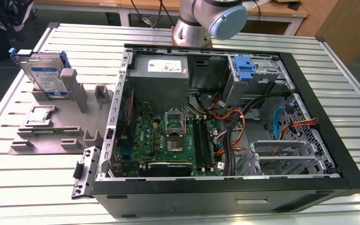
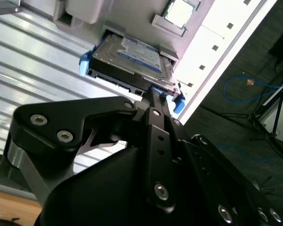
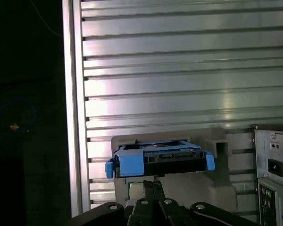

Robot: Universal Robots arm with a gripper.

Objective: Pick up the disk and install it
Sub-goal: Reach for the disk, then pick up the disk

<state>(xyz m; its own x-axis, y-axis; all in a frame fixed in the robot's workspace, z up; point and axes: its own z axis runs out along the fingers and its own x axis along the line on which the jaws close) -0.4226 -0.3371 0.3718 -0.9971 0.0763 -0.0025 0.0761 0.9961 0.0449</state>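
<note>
Upright, the disk point(image 1: 45, 77) sits slotted in the grey holder point(image 1: 73, 93); end effector point(image 3: 151, 183) pinched narrow, holding nothing, beside it.

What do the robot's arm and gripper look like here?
The arm is a silver-grey tube with a rounded pale blue joint cap. The gripper is black, built of flat angular link plates with silver screw heads and one bare metal link.

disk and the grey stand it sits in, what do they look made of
The disk looks like dull grey metal with a printed white-and-blue label; its blue rails look like moulded plastic. The stand looks like matt grey plastic, though painted metal cannot be ruled out.
</note>
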